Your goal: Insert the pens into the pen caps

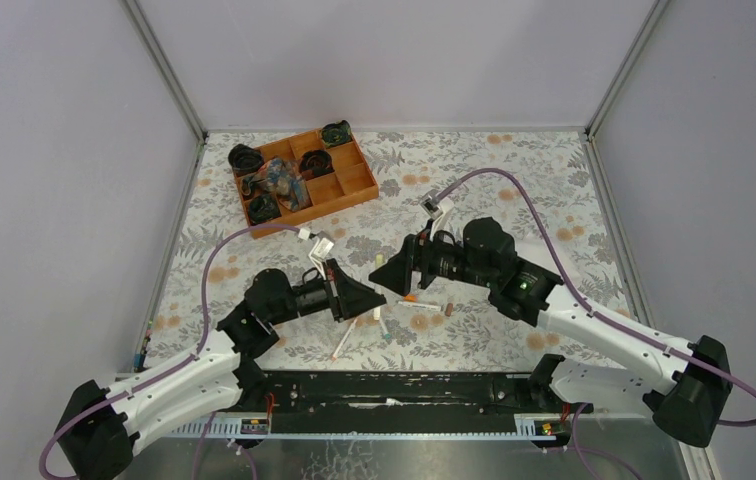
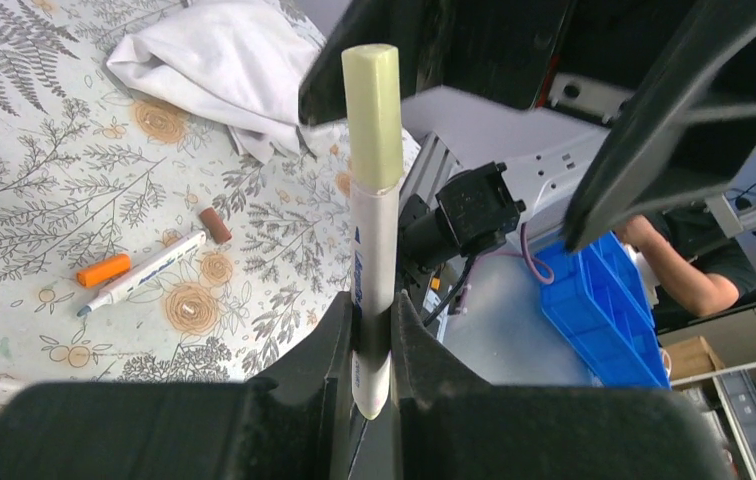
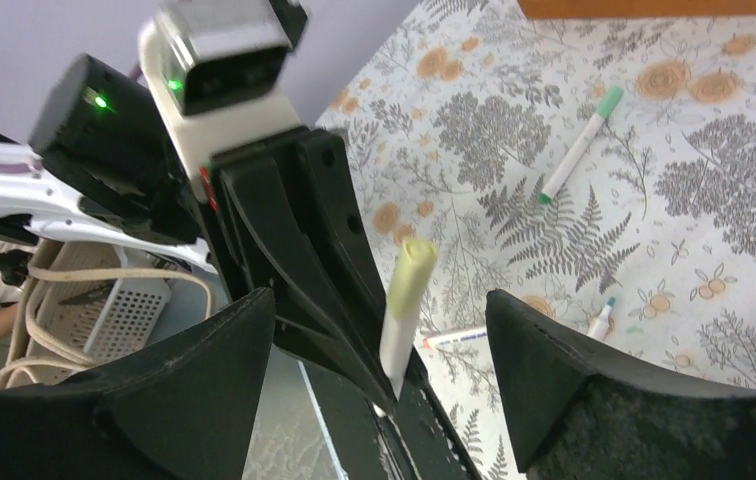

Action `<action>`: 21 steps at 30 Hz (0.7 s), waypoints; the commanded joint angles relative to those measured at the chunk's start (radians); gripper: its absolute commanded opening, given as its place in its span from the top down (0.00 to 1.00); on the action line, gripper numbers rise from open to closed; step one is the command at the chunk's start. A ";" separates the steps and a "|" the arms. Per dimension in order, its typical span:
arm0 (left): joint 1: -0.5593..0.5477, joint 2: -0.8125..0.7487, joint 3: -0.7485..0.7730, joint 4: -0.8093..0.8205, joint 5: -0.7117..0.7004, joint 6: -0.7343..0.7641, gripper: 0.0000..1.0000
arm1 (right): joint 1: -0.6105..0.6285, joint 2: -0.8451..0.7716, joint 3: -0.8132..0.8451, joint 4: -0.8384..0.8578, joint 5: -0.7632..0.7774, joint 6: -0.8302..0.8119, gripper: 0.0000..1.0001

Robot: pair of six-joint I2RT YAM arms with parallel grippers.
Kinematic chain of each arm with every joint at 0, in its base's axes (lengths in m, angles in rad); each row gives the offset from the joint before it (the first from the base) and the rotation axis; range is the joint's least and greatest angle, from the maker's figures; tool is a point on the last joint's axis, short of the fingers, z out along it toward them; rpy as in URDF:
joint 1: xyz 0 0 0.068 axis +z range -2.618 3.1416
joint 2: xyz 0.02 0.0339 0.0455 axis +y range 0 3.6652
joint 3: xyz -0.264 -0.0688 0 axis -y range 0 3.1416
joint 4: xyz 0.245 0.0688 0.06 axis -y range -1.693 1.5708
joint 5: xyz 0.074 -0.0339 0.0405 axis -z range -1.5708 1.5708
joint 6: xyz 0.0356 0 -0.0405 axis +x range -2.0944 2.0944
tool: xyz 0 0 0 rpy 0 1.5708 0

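Left pincer pinches the white pen upright, yellowish cap on its tip. Right pincer is spread wide either side, so I'd back it straight off without nudging the cap. Beyond, a loose pen and orange cap lie on the floral counter. Wooden tray far back, plain walls.

The right gripper is holding its jaws wide apart, gripping nothing. Between them the left gripper is clamping a white pen, which is standing nearly upright and wearing a yellowish cap. Ahead and to the right, a green-capped pen is lying on the floral cloth.
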 commanded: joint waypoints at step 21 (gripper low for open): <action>0.003 -0.015 0.031 -0.001 0.093 0.059 1.00 | -0.021 0.053 0.075 0.043 0.004 0.025 0.56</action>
